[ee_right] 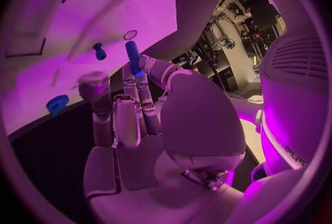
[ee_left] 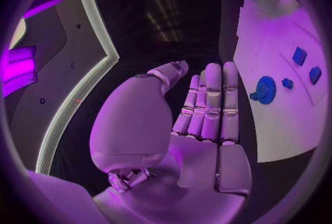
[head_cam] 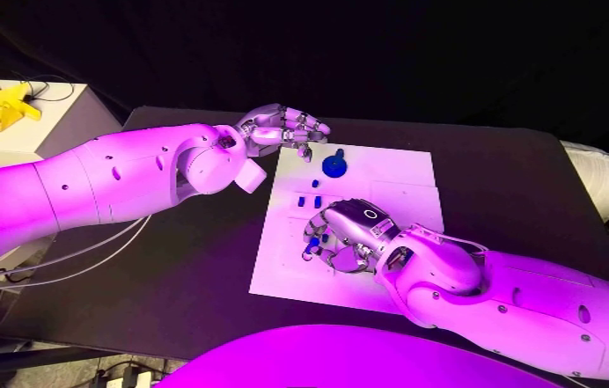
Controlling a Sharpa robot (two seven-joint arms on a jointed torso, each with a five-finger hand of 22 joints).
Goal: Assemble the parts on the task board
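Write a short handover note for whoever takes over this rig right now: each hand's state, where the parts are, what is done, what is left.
Left hand: holds nothing, hovering at the task board's far left corner.
Right hand: over the board's middle, its fingers pinching a blue peg.
Blue gear lies on the board's far part; small blue pieces sit near the left edge.
Done: peg picked up.
Left: place the peg; assemble the rest.

A black table (head_cam: 190, 265) stands before a dark, unlit backdrop, all of it washed in purple-pink light. At its far left corner sits a pale cabinet (head_cam: 57, 120) with a yellow object (head_cam: 16, 106) on top. Grey cables (head_cam: 63, 260) trail across the table's left edge.
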